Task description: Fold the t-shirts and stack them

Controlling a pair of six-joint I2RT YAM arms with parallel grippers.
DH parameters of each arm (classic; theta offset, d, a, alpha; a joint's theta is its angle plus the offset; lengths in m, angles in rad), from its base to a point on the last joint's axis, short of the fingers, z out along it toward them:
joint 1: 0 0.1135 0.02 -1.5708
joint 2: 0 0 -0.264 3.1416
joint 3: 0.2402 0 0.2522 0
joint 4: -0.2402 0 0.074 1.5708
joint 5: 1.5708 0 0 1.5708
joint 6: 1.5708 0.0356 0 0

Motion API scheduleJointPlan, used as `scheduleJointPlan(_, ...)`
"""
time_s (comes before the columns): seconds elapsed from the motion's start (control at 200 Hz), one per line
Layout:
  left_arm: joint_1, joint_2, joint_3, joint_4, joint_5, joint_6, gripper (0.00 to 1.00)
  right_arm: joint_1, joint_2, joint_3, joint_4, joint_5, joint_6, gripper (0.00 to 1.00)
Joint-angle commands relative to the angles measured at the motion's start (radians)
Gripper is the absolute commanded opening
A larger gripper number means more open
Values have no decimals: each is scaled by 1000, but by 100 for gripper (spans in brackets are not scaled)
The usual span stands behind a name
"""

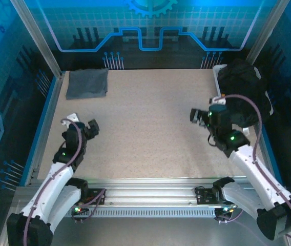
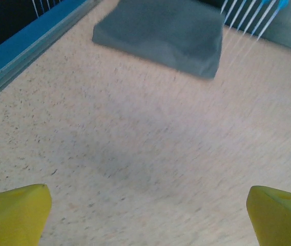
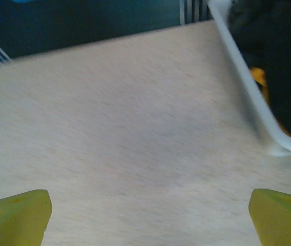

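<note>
currently: grey t-shirt (image 1: 87,83) lay folded, bench's far left corner; black t-shirts (image 1: 244,87) heaped at right edge. left gripper (image 1: 82,123), right gripper (image 1: 199,117) gaped empty; advisable: pinch one black layer.

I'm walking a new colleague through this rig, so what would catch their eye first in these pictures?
Probably the folded blue-grey t-shirt lying at the table's far left corner, and opposite it the heap of black t-shirts piled in a white bin at the far right edge. Between them the left gripper and right gripper hang open over bare tabletop.
</note>
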Motion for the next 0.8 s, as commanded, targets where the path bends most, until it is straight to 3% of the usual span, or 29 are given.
scheduleJointPlan(0.0, 43, 45, -142, 339, 44, 171, 99, -13, 41, -158, 247, 146, -292, 100)
scheduleJointPlan(0.1, 87, 246, -128, 465, 107, 149, 99, -101, 125, -235, 349, 85, -264, 100)
scheduleJointPlan(0.205, 103, 463, -22, 555, 174, 195, 99, -135, 254, -264, 478, 68, -290, 100)
scheduleJointPlan(0.315, 132, 639, 63, 671, 194, 156, 99, -170, 355, -264, 661, -10, -305, 100)
scheduleJointPlan(0.37, 140, 697, 129, 625, 203, 186, 99, -190, 400, -256, 745, -51, -297, 100)
scheduleJointPlan(0.495, 153, 728, 87, 762, 221, 216, 99, -213, 492, -249, 926, -101, -338, 100)
scheduleJointPlan(0.575, 141, 705, -37, 977, 238, 238, 99, -234, 530, -298, 1044, -155, -331, 100)
scheduleJointPlan(0.675, 141, 870, -238, 1526, 256, 252, 99, -233, 554, -390, 1225, -218, -360, 100)
scheduleJointPlan(0.715, 141, 822, -209, 1413, 271, 254, 99, -233, 565, -422, 1291, -224, -368, 100)
scheduleJointPlan(0.795, 139, 814, -102, 1203, 279, 264, 99, -240, 566, -393, 1232, -256, -370, 100)
